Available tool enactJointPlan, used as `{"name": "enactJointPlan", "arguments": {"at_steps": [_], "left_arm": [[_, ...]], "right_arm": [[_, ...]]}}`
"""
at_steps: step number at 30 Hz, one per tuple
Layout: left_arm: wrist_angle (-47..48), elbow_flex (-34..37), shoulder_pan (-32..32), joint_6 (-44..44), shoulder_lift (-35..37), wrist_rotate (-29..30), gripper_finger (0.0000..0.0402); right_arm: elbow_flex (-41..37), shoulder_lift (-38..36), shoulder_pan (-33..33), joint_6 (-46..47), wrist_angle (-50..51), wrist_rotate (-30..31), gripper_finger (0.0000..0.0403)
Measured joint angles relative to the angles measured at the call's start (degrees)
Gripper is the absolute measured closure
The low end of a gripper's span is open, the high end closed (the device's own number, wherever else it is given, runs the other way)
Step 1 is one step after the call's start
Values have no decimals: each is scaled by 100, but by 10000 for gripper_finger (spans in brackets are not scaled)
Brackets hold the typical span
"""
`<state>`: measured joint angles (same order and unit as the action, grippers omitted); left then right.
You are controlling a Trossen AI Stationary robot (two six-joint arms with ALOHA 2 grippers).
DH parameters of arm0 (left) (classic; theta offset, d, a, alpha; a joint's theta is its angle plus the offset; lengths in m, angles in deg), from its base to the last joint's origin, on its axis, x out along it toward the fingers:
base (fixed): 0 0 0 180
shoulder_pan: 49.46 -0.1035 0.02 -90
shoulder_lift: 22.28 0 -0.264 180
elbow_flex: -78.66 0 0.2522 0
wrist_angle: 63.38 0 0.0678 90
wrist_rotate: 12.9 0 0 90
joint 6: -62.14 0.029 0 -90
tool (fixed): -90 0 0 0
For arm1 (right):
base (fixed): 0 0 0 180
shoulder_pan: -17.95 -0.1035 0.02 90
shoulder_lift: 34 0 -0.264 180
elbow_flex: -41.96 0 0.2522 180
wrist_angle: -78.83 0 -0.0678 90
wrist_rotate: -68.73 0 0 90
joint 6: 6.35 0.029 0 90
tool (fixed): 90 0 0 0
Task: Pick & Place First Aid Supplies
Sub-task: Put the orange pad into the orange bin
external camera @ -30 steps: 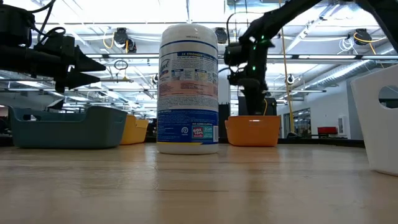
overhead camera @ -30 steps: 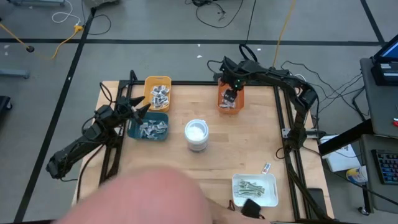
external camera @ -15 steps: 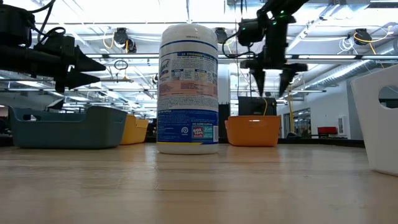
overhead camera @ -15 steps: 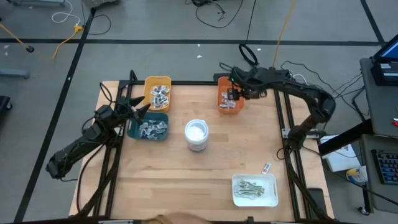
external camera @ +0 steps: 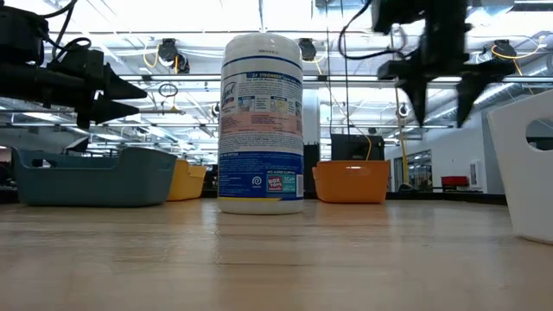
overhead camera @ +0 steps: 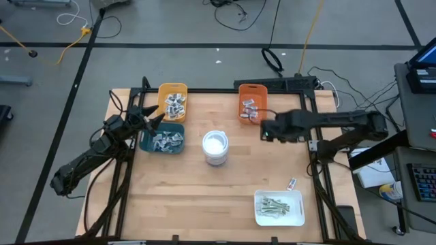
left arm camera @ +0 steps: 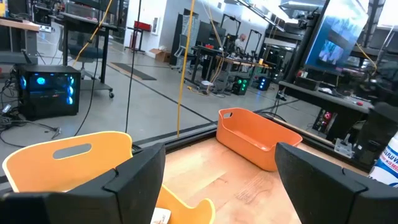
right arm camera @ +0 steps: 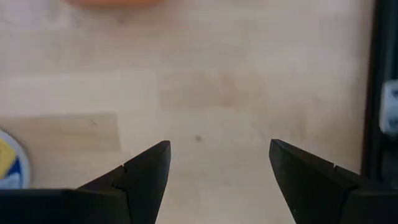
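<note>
Right hand (overhead camera: 267, 129) is seen above bare worktop (overhead camera: 225, 190), just off the orange bin (overhead camera: 251, 103) on the side toward the worktop's middle, near the right edge. Its fingers (right arm camera: 146, 171) are spread wide, with nothing between them; mostly wood grain is seen past them in the right wrist view. In the low view the same hand (external camera: 439, 93) hangs high, tips pointing down.

Left hand (overhead camera: 155, 118) is held at the left side of the worktop, over the far rim of the teal bin (overhead camera: 162, 139), beside the yellow bin (overhead camera: 172, 101). Its fingers (left arm camera: 134, 180) are also spread wide and empty.

First aid supplies are sorted as follows: silvery packets (overhead camera: 175, 102) in the yellow bin at the far left; pale packets (overhead camera: 163, 141) in the teal bin just in front of it; small white-and-dark packets (overhead camera: 250, 109) in the orange bin at the far edge, right of centre; thin pale-green strips (overhead camera: 274, 204) in the white tray (overhead camera: 297, 218) at the near right corner. One small sachet (overhead camera: 291, 183) is noted lying loose on the worktop just beyond the tray.

A wipes canister (overhead camera: 215, 147) stands upright near the worktop's middle, next to the teal bin.
</note>
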<state>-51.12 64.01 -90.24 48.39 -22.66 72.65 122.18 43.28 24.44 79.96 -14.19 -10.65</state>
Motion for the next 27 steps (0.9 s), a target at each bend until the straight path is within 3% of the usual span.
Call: {"name": "enactJointPlan", "arguments": {"at_steps": [10, 18, 22, 27], "left_arm": [[0, 0, -1, 2, 1, 0, 96], [0, 1, -1, 1, 1, 0, 96], [0, 0, 0, -4, 2, 0, 96], [0, 0, -1, -1, 1, 0, 96]], "right_arm": [[-224, -83, -1987, 2346, 576, -214, 135], [-399, -79, -3267, 3816, 635, -812, 135], [-661, -81, -3720, 4276, 446, -1185, 135], [-1270, -79, -3973, 4328, -514, -1550, 135]]}}
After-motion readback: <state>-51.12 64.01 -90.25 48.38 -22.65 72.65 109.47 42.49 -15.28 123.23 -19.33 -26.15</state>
